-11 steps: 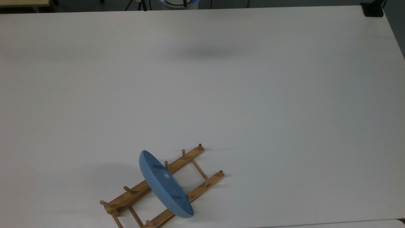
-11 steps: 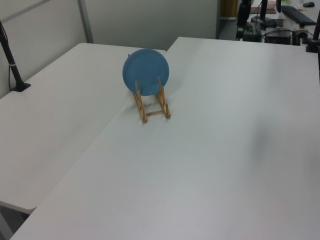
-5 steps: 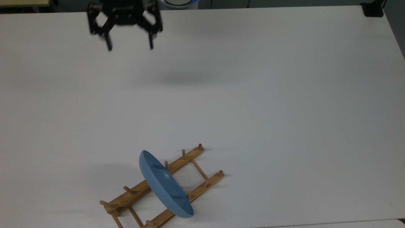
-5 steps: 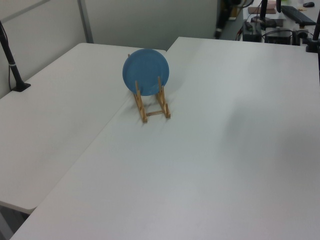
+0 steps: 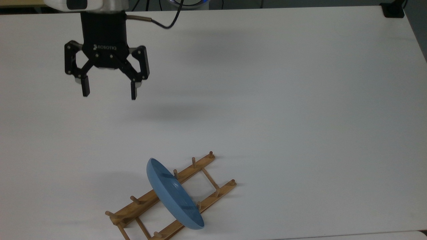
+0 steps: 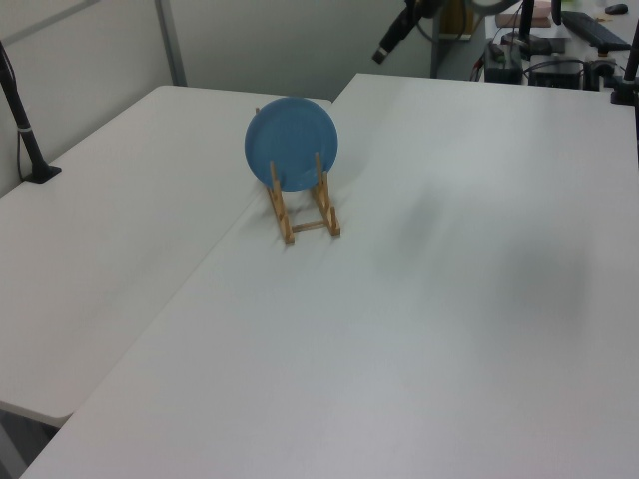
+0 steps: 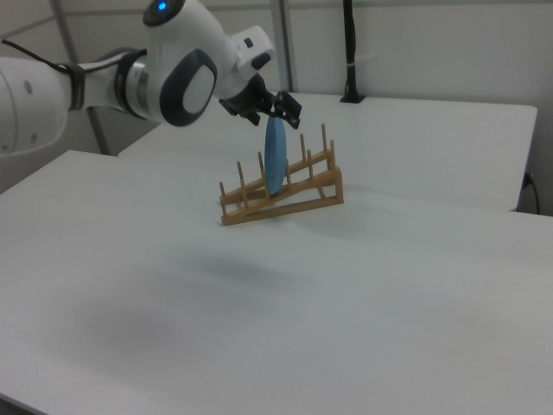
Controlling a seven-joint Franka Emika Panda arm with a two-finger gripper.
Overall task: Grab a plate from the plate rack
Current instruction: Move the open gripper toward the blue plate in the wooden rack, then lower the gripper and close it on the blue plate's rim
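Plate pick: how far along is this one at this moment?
Done: nothing visible; the plate stands on edge between the pegs of the plate rack. In hand: the approach; the gripper is open and empty, above bare table, well short of the rack toward the top view's upper left. Left: reaching the plate, gripping its rim, lifting it out.

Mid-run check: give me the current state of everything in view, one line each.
gripper: open, empty, in the air well away from the plate.
plate: standing on edge in the rack, between pegs, not gripped.
plate rack: resting on the table, holding one plate.
table: white, bears the rack.
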